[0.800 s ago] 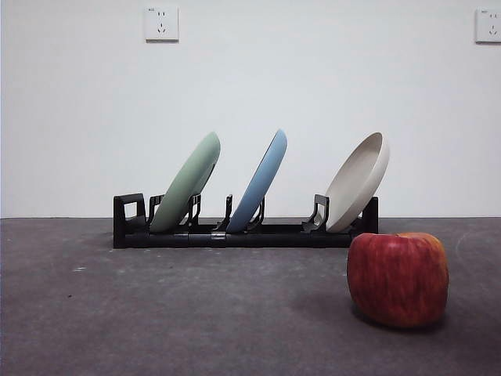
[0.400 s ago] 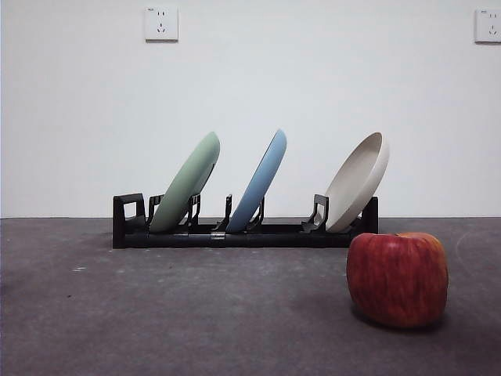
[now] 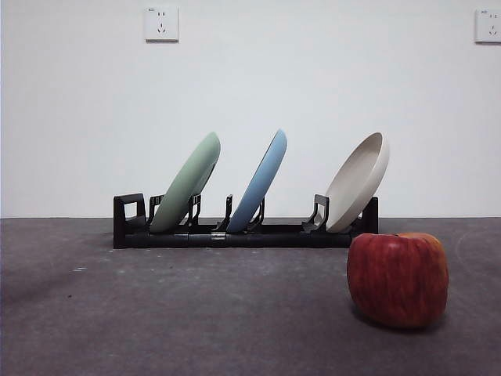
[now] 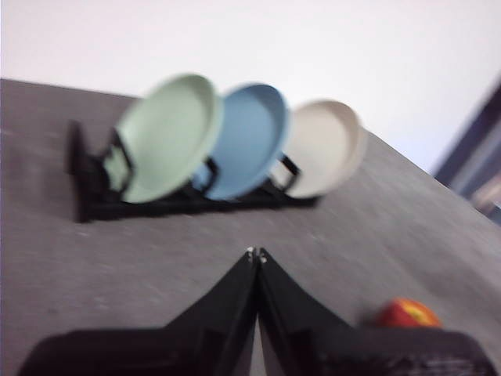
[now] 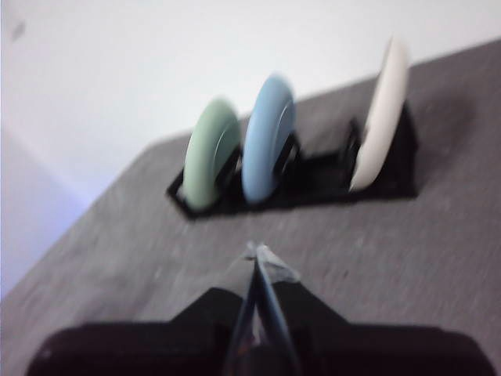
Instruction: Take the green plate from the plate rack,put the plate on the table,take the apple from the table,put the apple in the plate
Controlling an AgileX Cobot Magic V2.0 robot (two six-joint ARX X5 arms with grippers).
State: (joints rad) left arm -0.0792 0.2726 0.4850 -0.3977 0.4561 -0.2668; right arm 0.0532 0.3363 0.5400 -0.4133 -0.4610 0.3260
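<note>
Change: none found across the front views; bench (image 3: 196, 313), plate rack (image 3: 235, 233), plates and apple (image 3: 398, 278) all stood where they had been a second before (only a faint shadow had crept onto the bench at the near left edge).
Meaning for task: judged not yet begun; no plate lifted, apple untouched.
Plate rack: stood at the back of the bench, carrying three tilted plates.
Green plate (image 3: 188, 182): seated in the rack's end slot, beside the light blue plate (image 3: 259, 180); cream-white plate (image 3: 358, 180) at the far end.
Apple: rested on the bench, forward of the rack's cream-plate end, well apart from it.
Left claw (image 4: 255, 253): jaws pressed together, nothing gripped; held above the bench, facing the rack, well short of it.
Right claw (image 5: 257, 252): jaws likewise closed, empty; same raised attitude (view blurred).
</note>
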